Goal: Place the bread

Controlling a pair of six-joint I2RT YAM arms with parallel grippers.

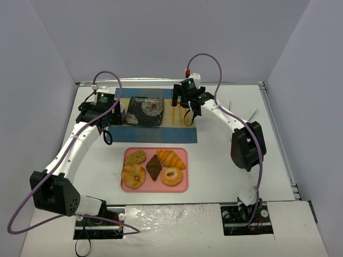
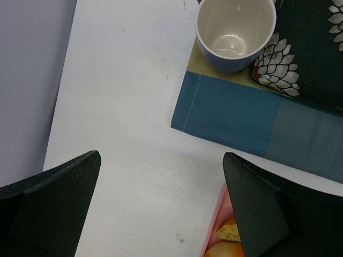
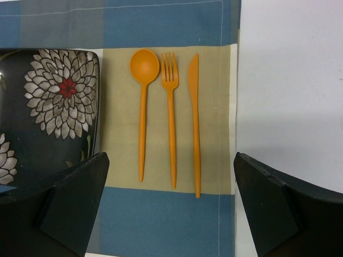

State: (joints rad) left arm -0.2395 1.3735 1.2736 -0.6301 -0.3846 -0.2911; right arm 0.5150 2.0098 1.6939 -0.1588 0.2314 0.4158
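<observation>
The bread (image 1: 171,158), a golden-orange ridged croissant, lies at the upper right of the pink tray (image 1: 183,185) in the top view; neither wrist view shows it. My left gripper (image 1: 107,131) hangs open over bare table left of the blue placemat (image 1: 161,134), nothing between its fingers (image 2: 162,160). My right gripper (image 1: 188,116) is open above the orange cutlery at the placemat's right end, also empty (image 3: 171,158). A dark floral plate (image 1: 146,111) sits on the placemat between the two grippers. Both grippers are well away from the bread.
On the tray with the bread are a speckled cookie (image 1: 135,157), a dark brown pastry (image 1: 154,167) and two ring donuts (image 1: 133,175). A blue cup (image 2: 236,32) stands by the plate's left side. Orange spoon (image 3: 143,107), fork (image 3: 170,107) and knife (image 3: 194,118) lie side by side.
</observation>
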